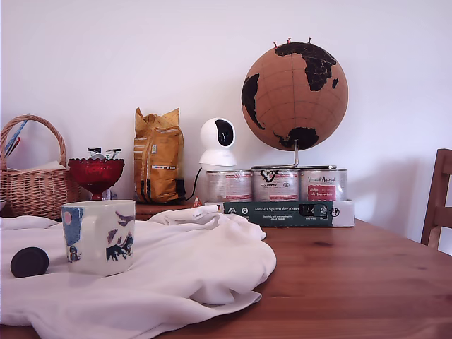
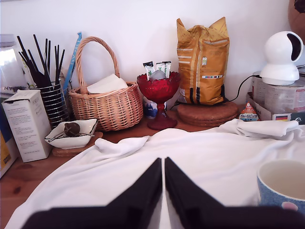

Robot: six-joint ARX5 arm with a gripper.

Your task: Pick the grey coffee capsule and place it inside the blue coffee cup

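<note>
Our gripper (image 2: 163,164), jaws pressed together, sees no grey coffee capsule (image 1: 30,262), which lies beside the blue coffee cup (image 1: 99,236).

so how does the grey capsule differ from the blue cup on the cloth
The grey coffee capsule is far smaller than the blue coffee cup. The capsule is plain dark grey, almost black; the cup is cream with blue patches and dark painted figures. The capsule shows a flat round face; the cup stands upright, open-topped. Both rest on the white cloth.

The desk (image 1: 353,275) was grained wood; the cloth (image 1: 191,268) soft matt white; the blue coffee cup (image 1: 99,236) glossy ceramic; the basket (image 2: 107,107) woven wicker.
</note>
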